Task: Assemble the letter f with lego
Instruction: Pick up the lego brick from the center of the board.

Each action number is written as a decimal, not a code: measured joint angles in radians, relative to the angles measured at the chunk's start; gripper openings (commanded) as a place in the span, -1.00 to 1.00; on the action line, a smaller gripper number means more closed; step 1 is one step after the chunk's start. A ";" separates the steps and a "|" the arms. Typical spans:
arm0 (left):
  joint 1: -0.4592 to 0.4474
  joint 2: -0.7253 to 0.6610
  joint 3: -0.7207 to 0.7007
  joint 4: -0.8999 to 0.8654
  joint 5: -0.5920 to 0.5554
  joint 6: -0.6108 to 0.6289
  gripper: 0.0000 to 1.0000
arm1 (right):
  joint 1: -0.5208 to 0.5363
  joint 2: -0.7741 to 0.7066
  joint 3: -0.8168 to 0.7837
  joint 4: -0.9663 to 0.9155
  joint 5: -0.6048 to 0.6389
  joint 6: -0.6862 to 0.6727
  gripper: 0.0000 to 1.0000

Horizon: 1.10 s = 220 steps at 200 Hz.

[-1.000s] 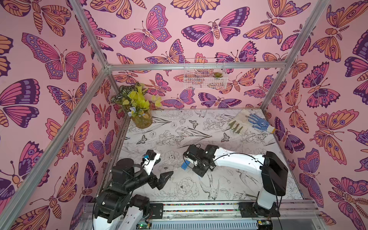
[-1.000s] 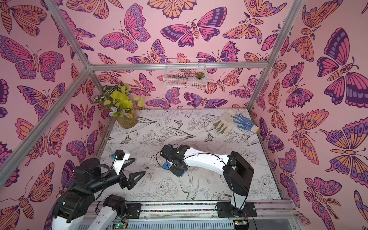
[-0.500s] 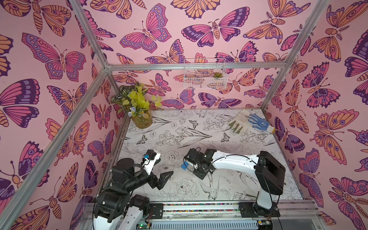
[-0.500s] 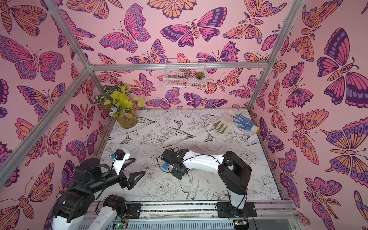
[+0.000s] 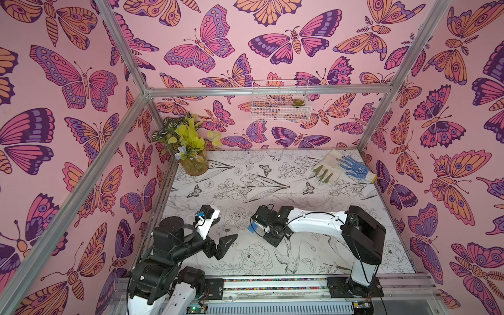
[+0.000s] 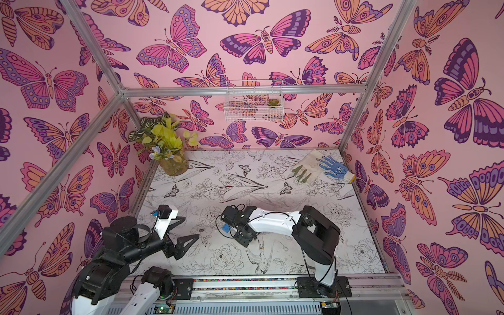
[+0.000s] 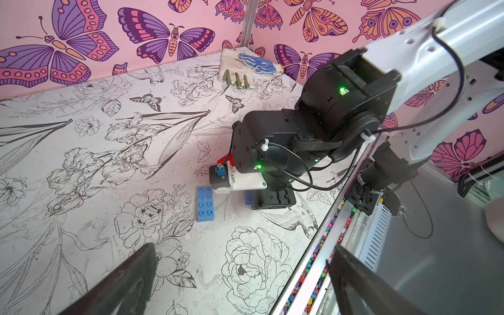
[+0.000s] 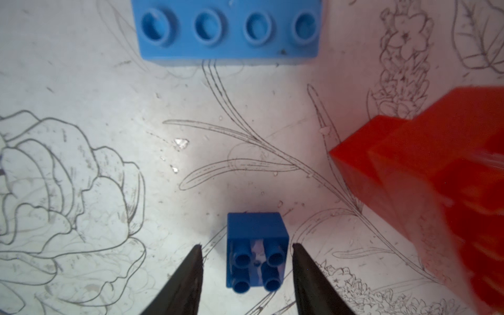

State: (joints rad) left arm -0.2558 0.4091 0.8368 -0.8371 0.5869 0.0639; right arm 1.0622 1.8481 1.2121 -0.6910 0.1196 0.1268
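Robot-manipulation test cell of a laboratory kind. An aluminium frame (image 5: 272,91) carries walls (image 5: 218,41) papered in a butterfly print and encloses a tabletop (image 5: 245,177) covered with a line-drawn floral sheet. Two robot arms, the left arm (image 5: 169,245) and the right arm (image 5: 313,223), are bolted to a rail (image 5: 272,283) along the front edge, with their cabling exposed. Staged props furnish the set: a vase of foliage (image 5: 191,147) in a rear corner, work gloves (image 5: 343,169), a wire basket (image 5: 281,109) hung on the rear wall, and loose lego (image 7: 205,203) on the sheet.
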 measured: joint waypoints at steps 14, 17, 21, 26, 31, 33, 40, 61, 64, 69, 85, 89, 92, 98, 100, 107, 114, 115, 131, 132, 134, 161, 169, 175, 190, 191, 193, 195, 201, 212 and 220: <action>0.000 0.000 0.000 0.000 0.000 0.000 1.00 | -0.005 0.000 -0.001 0.001 0.000 -0.001 0.08; 0.000 0.000 0.000 0.000 0.000 0.000 1.00 | -0.006 0.000 -0.001 0.001 0.000 -0.001 0.08; 0.000 0.000 0.000 0.000 0.000 0.000 1.00 | -0.007 0.000 -0.001 0.002 0.000 -0.001 0.07; 0.000 0.000 0.000 0.000 0.000 0.000 1.00 | -0.008 0.000 -0.001 0.003 0.000 -0.002 0.07; 0.000 0.000 0.000 0.000 0.000 0.000 1.00 | -0.009 0.000 -0.002 0.004 0.000 -0.003 0.07; 0.000 0.000 0.000 0.000 0.000 0.000 1.00 | -0.010 0.000 -0.002 0.004 0.000 -0.003 0.07; 0.000 0.000 0.000 0.000 0.000 0.000 1.00 | -0.011 0.000 -0.002 0.005 0.000 -0.005 0.06; 0.000 0.000 0.000 0.000 0.000 0.000 1.00 | -0.013 0.000 -0.002 0.006 -0.001 -0.011 0.05; 0.000 0.000 0.000 0.000 0.000 0.000 1.00 | -0.014 0.001 -0.002 0.007 -0.001 -0.015 0.05; 0.000 0.000 0.000 0.000 0.000 0.000 1.00 | -0.014 0.002 -0.002 0.007 -0.001 -0.017 0.05; 0.000 0.000 0.000 0.000 0.000 0.000 1.00 | -0.014 0.005 -0.002 0.007 -0.002 -0.023 0.04; 0.000 0.000 0.000 0.000 0.000 0.000 1.00 | -0.014 0.005 -0.002 0.008 -0.003 -0.023 0.04; 0.000 0.000 0.000 0.000 0.000 0.000 1.00 | -0.014 0.006 -0.002 0.007 -0.003 -0.023 0.04; 0.000 0.000 0.000 0.000 0.000 0.000 1.00 | -0.014 0.008 -0.002 0.007 -0.005 -0.023 0.03; 0.000 0.000 0.000 0.000 0.000 0.000 1.00 | -0.014 0.010 -0.002 0.007 -0.006 -0.024 0.03; 0.000 0.000 0.000 0.000 0.000 0.000 1.00 | -0.014 0.012 -0.002 0.007 -0.008 -0.024 0.03; 0.000 0.000 0.000 0.000 0.000 0.000 1.00 | -0.014 0.016 -0.002 0.006 -0.008 -0.024 0.02; 0.000 0.000 0.000 0.000 0.000 0.000 1.00 | -0.014 0.017 -0.002 0.007 -0.008 -0.024 0.02; 0.000 0.000 0.000 0.000 0.000 0.000 1.00 | -0.014 0.024 -0.002 0.006 -0.010 -0.025 -0.05; 0.000 0.001 0.000 0.000 0.000 0.000 1.00 | -0.014 0.024 -0.002 0.006 -0.010 -0.025 -0.05; 0.000 0.001 0.000 0.000 0.000 0.000 1.00 | -0.014 0.026 -0.002 0.006 -0.010 -0.025 -0.07; 0.000 0.001 0.000 0.000 0.000 0.003 1.00 | -0.014 0.028 -0.002 0.004 -0.013 -0.027 -0.24; 0.000 0.001 0.000 0.000 0.000 0.003 1.00 | -0.014 0.028 -0.001 0.002 -0.014 -0.027 -0.29; 0.000 0.001 0.000 0.000 0.000 0.004 1.00 | -0.014 0.028 -0.001 0.001 -0.015 -0.027 -0.35; 0.000 0.001 0.000 0.000 0.000 0.004 1.00 | -0.014 0.028 0.002 -0.004 -0.016 -0.030 -0.40; 0.000 0.001 0.000 0.000 0.000 0.004 1.00 | -0.014 0.028 0.002 -0.005 -0.016 -0.030 -0.40; 0.000 0.001 0.000 0.000 0.000 0.004 1.00 | -0.014 0.028 0.003 -0.006 -0.016 -0.031 -0.41; 0.000 0.001 0.000 0.000 0.000 0.004 1.00 | -0.014 0.028 0.003 -0.008 -0.016 -0.031 -0.41; 0.000 0.001 0.000 0.000 0.000 0.004 1.00 | -0.014 0.028 0.005 -0.013 -0.016 -0.031 -0.42; 0.000 0.001 0.000 0.000 0.000 0.004 1.00 | -0.014 0.028 0.011 -0.026 -0.017 -0.039 -0.43; 0.000 0.001 0.000 0.000 0.000 0.004 1.00 | -0.014 0.028 0.016 -0.036 -0.017 -0.048 -0.43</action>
State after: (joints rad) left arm -0.2558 0.4099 0.8368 -0.8371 0.5865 0.0681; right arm 1.0477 1.8759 1.2285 -0.7269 0.1028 0.0792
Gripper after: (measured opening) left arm 0.999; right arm 0.356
